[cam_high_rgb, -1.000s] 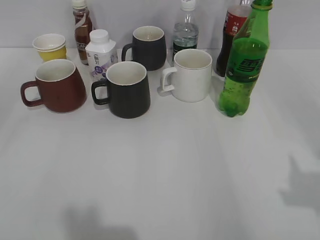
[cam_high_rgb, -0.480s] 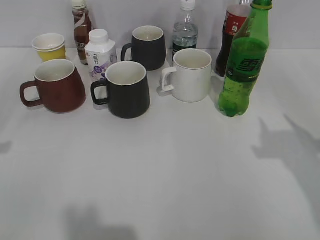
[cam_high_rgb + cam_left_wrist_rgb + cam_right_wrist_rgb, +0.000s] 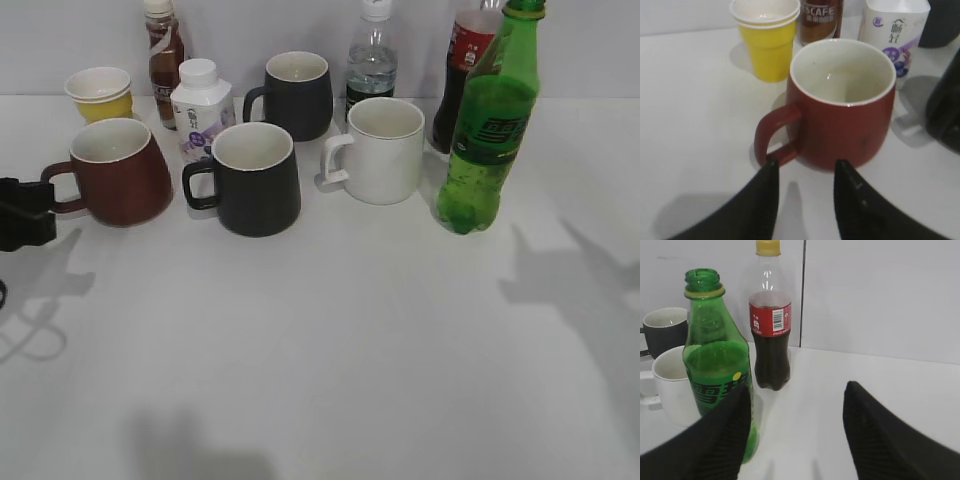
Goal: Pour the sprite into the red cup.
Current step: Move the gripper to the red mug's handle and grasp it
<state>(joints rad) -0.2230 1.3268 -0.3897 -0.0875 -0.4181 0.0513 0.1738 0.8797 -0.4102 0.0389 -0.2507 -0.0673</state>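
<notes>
Pouring not yet begun: sprite [image 3: 487, 125] stands upright at table right, ungrasped; red cup [image 3: 112, 170] sits empty at left. Left gripper [image 3: 802, 172] is spread before the cup's handle; right gripper [image 3: 795, 400] is spread wide beside the bottle.

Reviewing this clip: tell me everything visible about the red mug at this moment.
The red mug looks like glazed ceramic, dark red outside and cream-white inside, with a body that widens toward the base and a loop handle. It stands upright and empty on the white table, at the left end of the front row, its handle pointing away from the black mug. A yellow paper cup stands behind it. The left gripper is open just in front of the handle; its fingers do not clearly touch it.
</notes>
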